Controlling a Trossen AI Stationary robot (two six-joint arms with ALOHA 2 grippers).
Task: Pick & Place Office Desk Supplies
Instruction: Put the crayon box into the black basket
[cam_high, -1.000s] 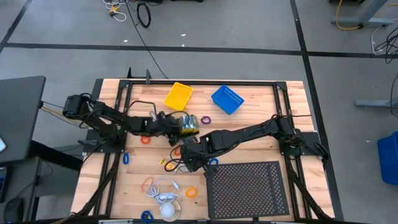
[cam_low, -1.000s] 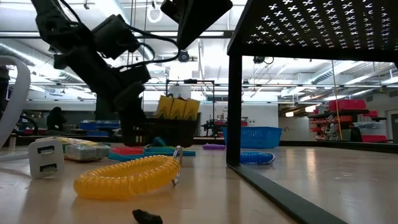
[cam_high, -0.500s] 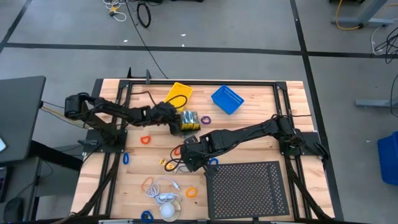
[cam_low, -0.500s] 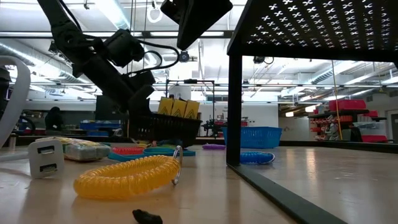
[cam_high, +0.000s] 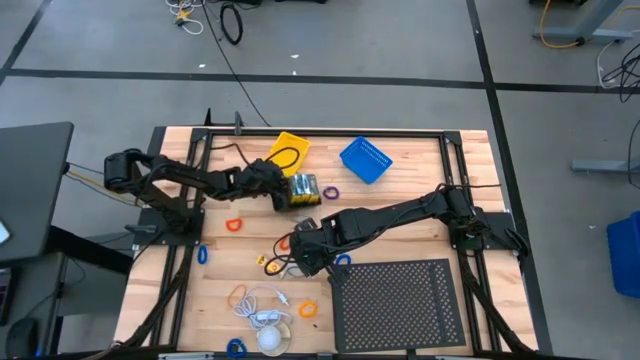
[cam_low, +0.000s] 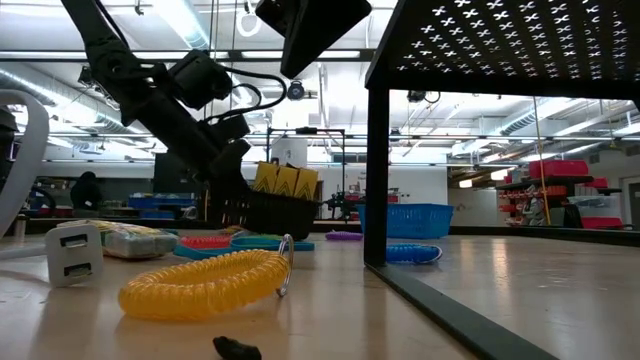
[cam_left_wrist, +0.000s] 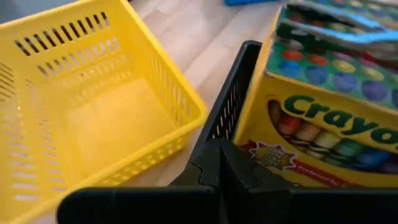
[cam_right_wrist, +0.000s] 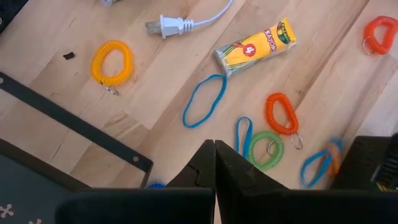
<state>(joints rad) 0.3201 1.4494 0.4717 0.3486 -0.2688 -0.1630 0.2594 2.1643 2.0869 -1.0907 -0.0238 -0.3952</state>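
A yellow-and-green cardboard crayon box (cam_left_wrist: 323, 99) is seen upper right in the left wrist view, standing in a black mesh basket (cam_left_wrist: 227, 106) beside the yellow plastic basket (cam_left_wrist: 81, 99). Both jaws look pressed together. Small coloured loops are scattered on the tabletop (cam_right_wrist: 155, 81).

The right gripper (cam_right_wrist: 214, 163) hangs above the wooden table (cam_right_wrist: 56, 99), fingers together. Below lie a crayon box (cam_right_wrist: 255, 47), a yellow coil (cam_right_wrist: 112, 62), a blue band (cam_right_wrist: 204, 99), an orange coil (cam_right_wrist: 281, 114), a green coil (cam_right_wrist: 268, 149) and a white plug (cam_right_wrist: 165, 26).
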